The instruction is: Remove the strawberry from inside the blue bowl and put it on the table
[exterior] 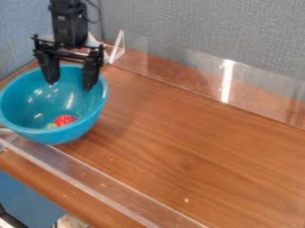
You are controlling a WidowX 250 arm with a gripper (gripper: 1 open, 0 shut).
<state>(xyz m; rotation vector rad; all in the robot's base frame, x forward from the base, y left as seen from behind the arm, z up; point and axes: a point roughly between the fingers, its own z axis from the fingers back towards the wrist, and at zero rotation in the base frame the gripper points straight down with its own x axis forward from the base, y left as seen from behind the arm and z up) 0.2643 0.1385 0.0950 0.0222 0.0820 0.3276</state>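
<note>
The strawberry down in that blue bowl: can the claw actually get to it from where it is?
Probably yes. The gripper hangs open over the blue bowl, and nothing covers the strawberry lying alone on the bottom. The bowl's deep wall may crowd the fingers.

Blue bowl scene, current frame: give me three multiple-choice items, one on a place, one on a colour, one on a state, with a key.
1. Where is the strawberry?
A. inside the blue bowl
B. on the table
C. between the gripper's fingers

2. What colour is the strawberry's body?
A. yellow
B. red
C. purple

3. How is the gripper?
A. shut on the strawberry
B. shut, holding nothing
C. open, above the bowl

Key: 1 A, the strawberry lies on the bowl's inner floor. 2 B, it shows red against the teal. 3 C, the two fingers stand well apart over the bowl's rim with nothing between them.
</note>
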